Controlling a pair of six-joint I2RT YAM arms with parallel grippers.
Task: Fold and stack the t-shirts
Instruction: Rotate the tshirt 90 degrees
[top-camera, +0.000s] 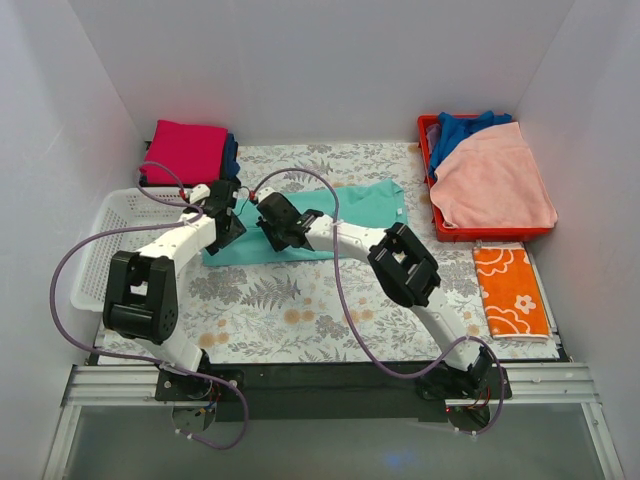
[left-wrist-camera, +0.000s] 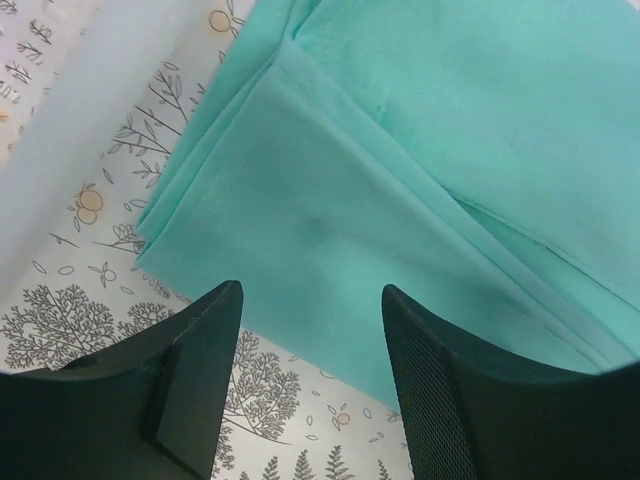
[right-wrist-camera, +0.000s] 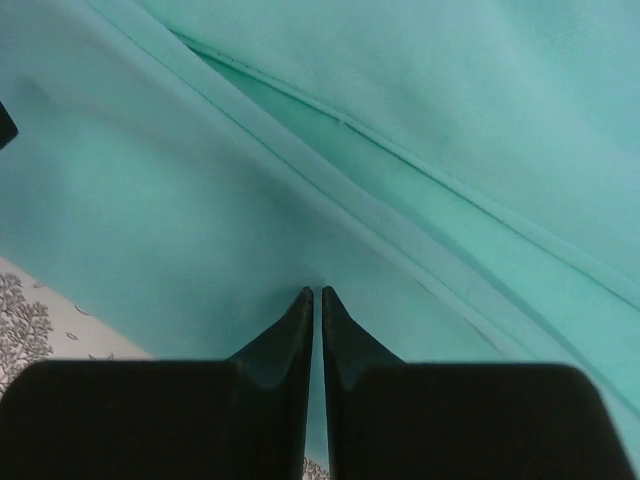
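From above, the mint-teal t-shirt (top-camera: 350, 215) lies partly folded in the middle of the tabletop (top-camera: 300, 310). The left claw (top-camera: 228, 228) and right claw (top-camera: 272, 228) are side by side over its left end. A folded magenta t-shirt (top-camera: 185, 150) sits on a dark blue t-shirt (top-camera: 232, 155) at the far left corner, likely the stack the mint-teal one must join. In the left wrist view the left claw (left-wrist-camera: 310, 340) stands roughly half open and empty just above the shirt's layered corner, with printed tabletop showing beside the cloth. To do this fold well, I judge it should drop onto that corner and take every layer at once, not just the top sheet. In the right wrist view the right claw (right-wrist-camera: 317, 300) is all but closed, its tips close to a hem line of the cloth; whether a pinch of fabric sits between them I cannot tell. Both claws should grip level with each other and lift together, so the edge travels straight and the fold lands square.
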